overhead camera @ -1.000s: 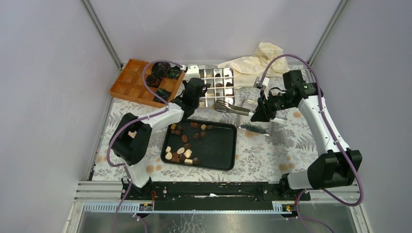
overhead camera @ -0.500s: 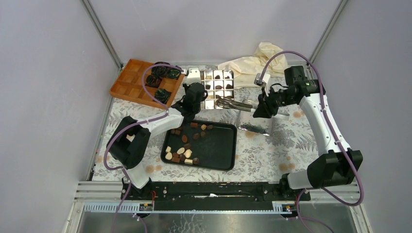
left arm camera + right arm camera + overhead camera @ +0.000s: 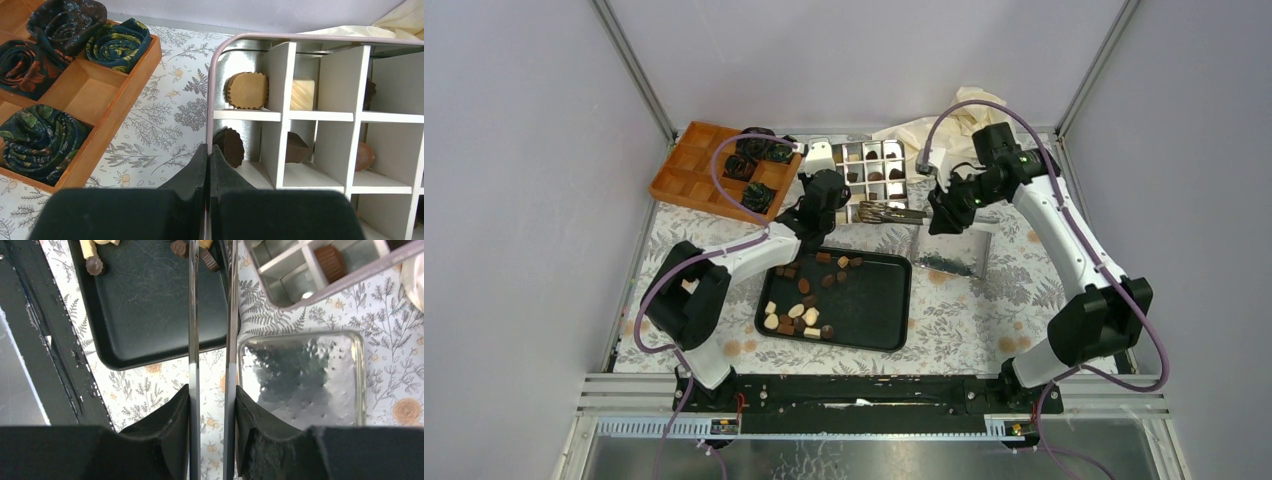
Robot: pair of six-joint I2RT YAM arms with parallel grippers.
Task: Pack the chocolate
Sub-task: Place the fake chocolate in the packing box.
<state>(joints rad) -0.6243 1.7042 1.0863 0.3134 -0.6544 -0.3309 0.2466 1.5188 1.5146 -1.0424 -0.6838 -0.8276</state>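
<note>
Left gripper (image 3: 209, 150) pinched shut on rim of silver white-divided tin (image 3: 300, 36), dark fluted chocolate (image 3: 231, 146) just right of jaws. Right gripper (image 3: 212, 390) clamps steel tongs (image 3: 194, 315). Best hold tin steady, squeeze tongs gently.

Top cam overhead; wrist cams close, share box (image 3: 277, 80).

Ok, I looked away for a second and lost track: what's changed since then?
The right gripper, clamped on the tongs, swung back and left toward the box. The left gripper stayed shut on the box's rim; the tray and its chocolates did not move.
</note>
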